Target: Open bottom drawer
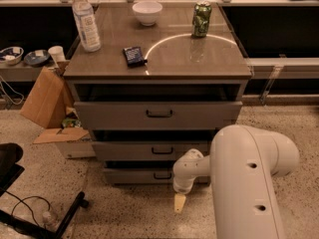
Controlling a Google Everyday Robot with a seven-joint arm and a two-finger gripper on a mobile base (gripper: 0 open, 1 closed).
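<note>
Floor (pixel 124 213): speckled beige terrazzo, evenly lit in warm light. A grey cabinet (pixel 234 91) stands centre against a dark recess; its brown top bears a bright curved reflection (pixel 164 40). Left of the cabinet, a low shelf (pixel 20 73) runs along the wall. An open cardboard box (pixel 45 101) leans just beside the cabinet. To the right, a pale ledge (pixel 284 63) crosses the recess. Lower left: a black chair base (pixel 65 218) and a loose cable (pixel 25 202). The gripper (pixel 179 203) hangs low over the floor before the cabinet.
</note>
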